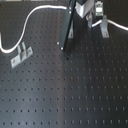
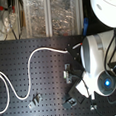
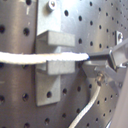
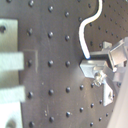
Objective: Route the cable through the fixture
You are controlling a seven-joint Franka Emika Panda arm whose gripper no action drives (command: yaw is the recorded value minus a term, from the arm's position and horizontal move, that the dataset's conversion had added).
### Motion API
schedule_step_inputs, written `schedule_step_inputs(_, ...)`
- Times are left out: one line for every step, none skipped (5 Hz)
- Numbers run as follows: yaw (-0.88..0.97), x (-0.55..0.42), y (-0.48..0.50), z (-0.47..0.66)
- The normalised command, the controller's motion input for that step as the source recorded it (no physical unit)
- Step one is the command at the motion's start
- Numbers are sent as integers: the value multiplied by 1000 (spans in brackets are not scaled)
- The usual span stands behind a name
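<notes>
The white cable [image 1: 37,12] runs from the first exterior view's left edge up in an arc to my gripper [image 1: 79,11] at the top centre, then on to the right. In the first wrist view the cable [image 3: 30,59] crosses the slot of a grey metal clip, the fixture [image 3: 50,80]. I cannot tell whether it is seated there or held above it. My gripper [image 3: 95,62] is shut on the cable right beside that clip. In the second wrist view the cable [image 4: 85,30] curves into the fingertips [image 4: 89,67]. In the second exterior view the cable [image 2: 32,64] loops across the board.
Other grey clips stand on the black perforated board [image 1: 75,95]: one at the first exterior view's left [image 1: 20,54], one near the centre [image 1: 70,34], one at its right [image 1: 104,27]. The white arm [image 2: 96,55] covers the second exterior view's right. Bins [image 2: 50,14] lie behind the board.
</notes>
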Motion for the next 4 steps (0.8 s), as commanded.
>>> schedule_step_inputs(0, -65, 68, 0)
schedule_step_inputs(-428, -62, 59, -197)
schedule_step_inputs(-177, -250, 72, -333)
schedule_step_inputs(-37, 0, 0, 0)
